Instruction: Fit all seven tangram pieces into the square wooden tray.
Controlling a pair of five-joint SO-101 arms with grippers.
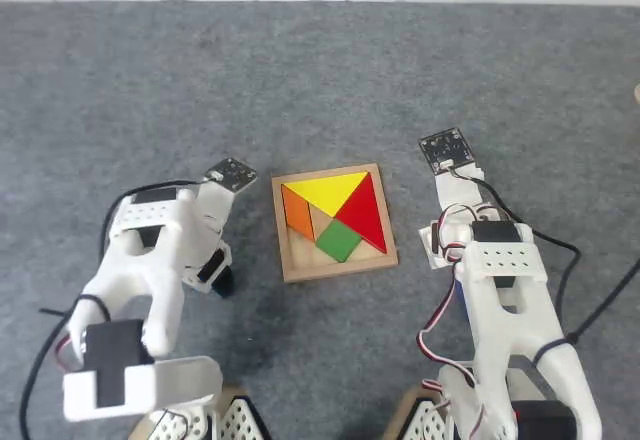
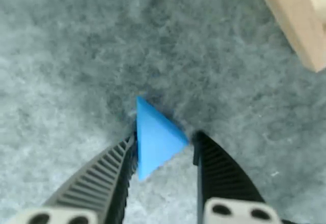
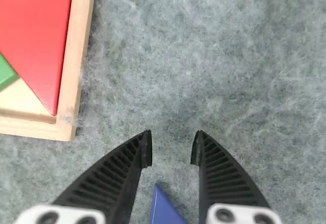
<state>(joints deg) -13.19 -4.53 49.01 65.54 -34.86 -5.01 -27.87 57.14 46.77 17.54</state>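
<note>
My left end effector [image 2: 164, 136] gripped the light blue triangle [image 2: 153, 138] just off the desk [image 2: 76, 56] beside the wooden tray [image 1: 338, 267], probably to fill its gap, while my right end effector [image 3: 172, 135] stood open over a dark blue piece [image 3: 163, 208].

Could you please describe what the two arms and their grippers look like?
The left arm and right arm have white plastic shells, black motors and black cables; the right also carries red and white wires. The left gripper and right gripper have black ribbed fingers on pale bases with screw holes.
</note>
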